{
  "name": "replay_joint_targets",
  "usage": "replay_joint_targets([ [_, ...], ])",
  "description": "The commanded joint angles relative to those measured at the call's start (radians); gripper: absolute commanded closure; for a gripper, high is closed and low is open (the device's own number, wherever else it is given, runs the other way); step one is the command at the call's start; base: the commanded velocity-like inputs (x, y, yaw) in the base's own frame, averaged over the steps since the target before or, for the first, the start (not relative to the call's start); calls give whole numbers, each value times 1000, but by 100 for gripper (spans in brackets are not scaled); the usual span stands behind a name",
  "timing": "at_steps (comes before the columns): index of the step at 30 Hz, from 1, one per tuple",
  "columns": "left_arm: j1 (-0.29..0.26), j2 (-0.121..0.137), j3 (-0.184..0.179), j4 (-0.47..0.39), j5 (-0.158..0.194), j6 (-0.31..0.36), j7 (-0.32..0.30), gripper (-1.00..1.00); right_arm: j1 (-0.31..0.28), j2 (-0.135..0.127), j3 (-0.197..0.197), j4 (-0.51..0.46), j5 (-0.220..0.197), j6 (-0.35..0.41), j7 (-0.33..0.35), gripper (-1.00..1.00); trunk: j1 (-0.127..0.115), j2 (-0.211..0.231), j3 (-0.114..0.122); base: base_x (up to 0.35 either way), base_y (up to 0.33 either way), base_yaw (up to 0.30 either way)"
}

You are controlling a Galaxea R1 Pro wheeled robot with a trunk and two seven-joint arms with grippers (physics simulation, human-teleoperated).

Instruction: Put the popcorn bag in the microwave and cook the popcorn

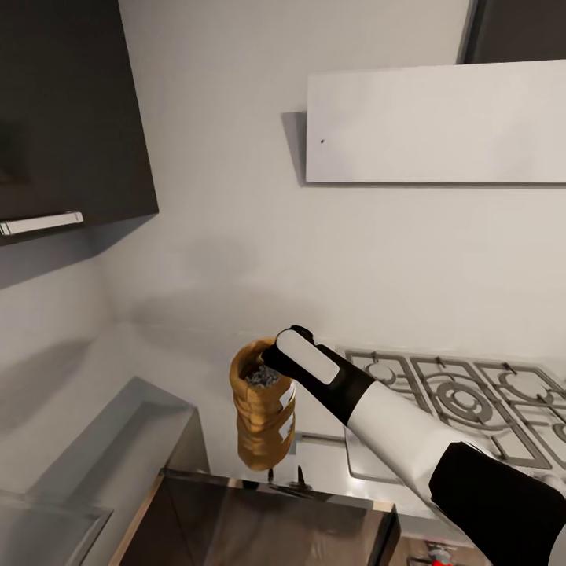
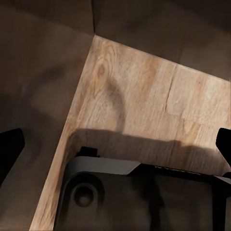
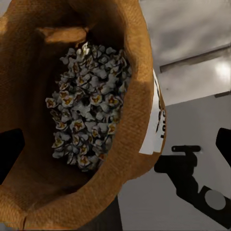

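Observation:
The orange-tan popcorn bag [image 1: 263,393] appears to stand on the mirror-like countertop [image 1: 318,460], with its reflection directly beneath it. Whitish popcorn [image 3: 89,110] fills the bag [image 3: 130,159]; in the head view the popcorn [image 1: 260,377] looks grey. My right gripper [image 1: 271,363] is at the bag's rolled rim. In the right wrist view the right gripper [image 3: 118,149] is open, one finger [image 3: 9,154] against the sack and the other [image 3: 224,144] well clear of it. My left gripper [image 2: 115,149] hangs open over wooden floor. The microwave is out of view.
A grey gas hob [image 1: 464,401] with grates lies just right of the bag. Above it hangs a white hood [image 1: 440,126]; a dark wall cabinet [image 1: 71,118] is at the upper left. A dark glossy front [image 1: 259,519] runs below the counter edge. The robot's base [image 2: 125,197] sits under the left gripper.

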Motion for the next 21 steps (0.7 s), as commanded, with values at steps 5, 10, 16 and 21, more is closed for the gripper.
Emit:
replay_joint_targets([
  [5,0,0,3,1,-1,-3,0,-100,0,0,-2,1,-1,10,-5,-100,1,-1,-1,62,0,0],
  [10,0,0,3,1,-1,-3,0,-100,1,0,-3,3,0,13,-3,-100,1,-1,-1,1,0,0],
  [16,0,0,3,1,-1,-3,1,-100,2,0,-4,3,1,13,-3,-100,1,-1,-1,0,0,0],
  [21,0,0,3,1,-1,-3,0,-100,9,0,-4,3,2,14,-2,-100,1,-1,-1,0,0,0],
])
